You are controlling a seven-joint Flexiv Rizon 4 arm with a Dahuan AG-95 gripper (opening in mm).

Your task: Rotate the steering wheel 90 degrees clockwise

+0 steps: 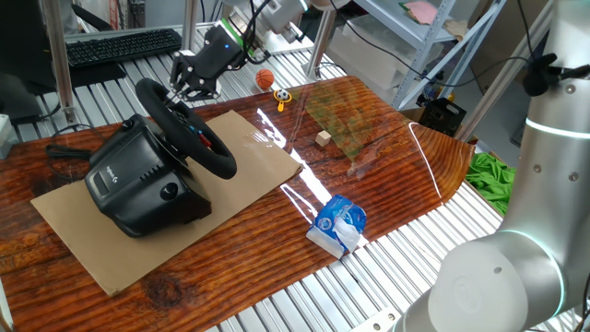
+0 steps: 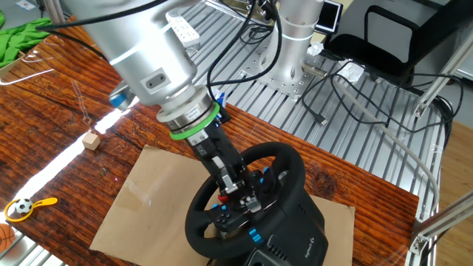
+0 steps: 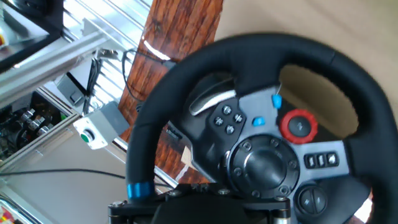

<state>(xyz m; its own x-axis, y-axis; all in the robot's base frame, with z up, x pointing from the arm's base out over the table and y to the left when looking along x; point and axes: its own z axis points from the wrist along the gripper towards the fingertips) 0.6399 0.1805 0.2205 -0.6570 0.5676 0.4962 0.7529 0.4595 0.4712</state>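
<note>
Steering wheel (image 1: 187, 128): black, thick-rimmed, hub carrying a red dial and small blue buttons. Tilted back on its bulky black base (image 1: 138, 180), white logo on the side. Sits toward the left end of the bench, nearer the rear edge. A blue centre stripe on the rim shows low and to the left in the hand view, but it lines up with the middle of the base, so the wheel looks about straight.

Cardboard sheet (image 1: 244, 152): flat under the base, probably to spare the wood and stop sliding.

Gripper (image 2: 235, 185): black two-finger tool below a green collar, angled down onto the wheel face near the hub and spoke. The other fixed view shows the fingers (image 2: 228, 179) pressed in among the hub controls; whether they clamp a spoke or only rest against it, I cannot tell. Approach along the wheel's axis suits turning by wrist rotation.

Bench (image 1: 387, 166): red-brown wood grain, glossy.

Other items, all well apart from the wheel:
- small wooden block (image 1: 323, 138), mid-bench toward the rear edge
- orange ball (image 1: 265, 79), just off the rear edge
- blue-and-white packet (image 1: 338, 224), front edge
- keyboard (image 1: 120, 46), beyond the rear-left corner
</note>
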